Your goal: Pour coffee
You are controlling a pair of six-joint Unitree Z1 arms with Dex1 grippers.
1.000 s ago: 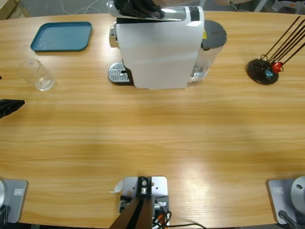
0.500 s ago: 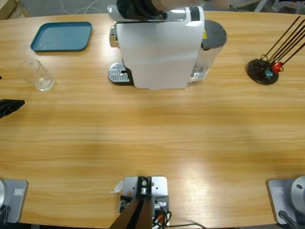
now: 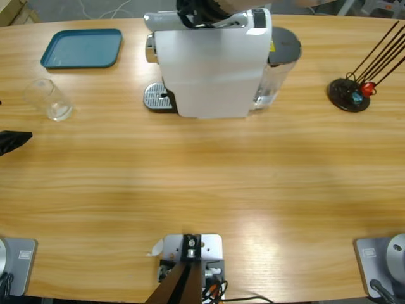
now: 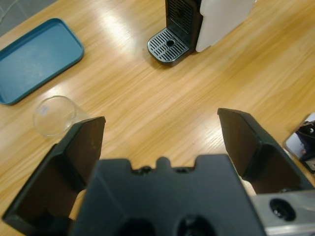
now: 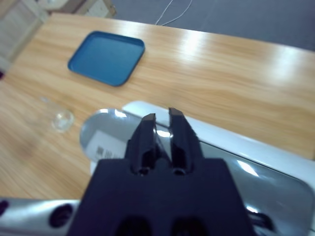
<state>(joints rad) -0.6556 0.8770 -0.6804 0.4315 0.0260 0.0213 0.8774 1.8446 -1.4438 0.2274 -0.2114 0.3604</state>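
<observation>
Shifted rightward over the coffee machine point(image 3: 212, 63), right hand point(image 5: 161, 118) nearly closed on nothing; left hand point(image 4: 162, 130) spread wide near the glass point(image 4: 54, 115). No coffee visible anywhere. Risk of brewing onto the bare drip tray point(image 3: 157, 98), with the glass standing well apart from it.

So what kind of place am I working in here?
Probably a lab or test bench set up as a coffee corner: a long wooden table with a white coffee machine, an empty clear glass, a blue tray and a stand of stir sticks.
</observation>
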